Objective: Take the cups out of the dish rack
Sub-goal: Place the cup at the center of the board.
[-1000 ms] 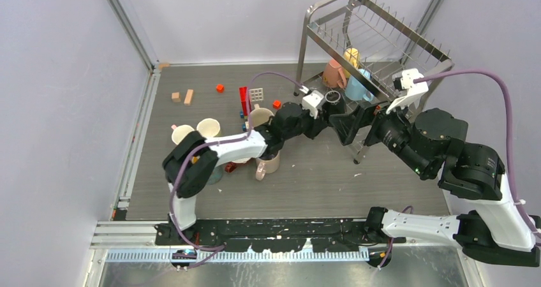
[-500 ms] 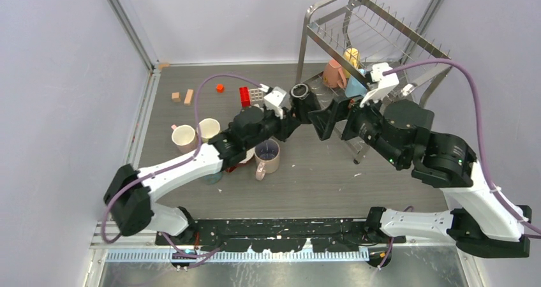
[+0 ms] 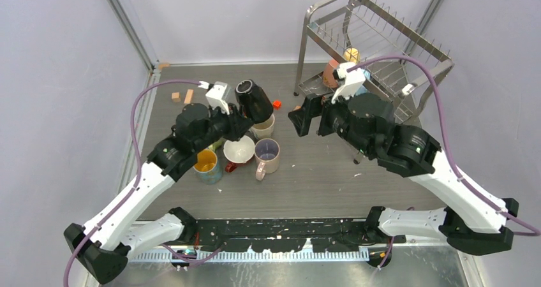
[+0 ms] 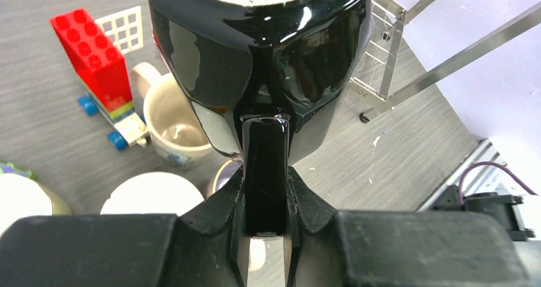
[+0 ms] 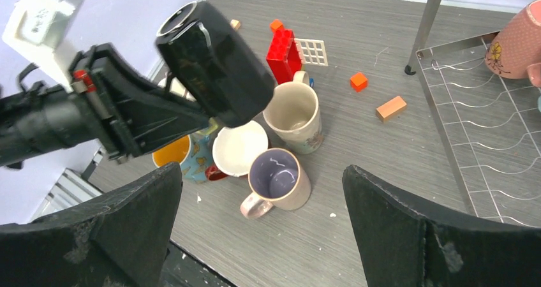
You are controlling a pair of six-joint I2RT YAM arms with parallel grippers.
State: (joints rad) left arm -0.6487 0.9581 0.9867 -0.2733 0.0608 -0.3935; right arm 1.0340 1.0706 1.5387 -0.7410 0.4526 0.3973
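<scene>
Left pincer: nearly closed, its two fingers clamped on the handle loop of the black mug.
Black mug: juts out ahead of that pincer, tipped on its side, in the air above the unloaded cups.
Handling: likely stiff, weighty for a handle pinch, slick glaze (could swivel about the loop); chips if knocked.
Surface: glossy rounded barrel, pale rim ring.
Below the pincer: beige mug and lilac-lined mug, both upright and matte, on the grey wood-grain worktop.
Right pincer: spread wide, holding nothing.
Dish rack: beyond the right pincer, shiny wire with upright prongs.
Still racked: pink mug, yellow mug.
</scene>
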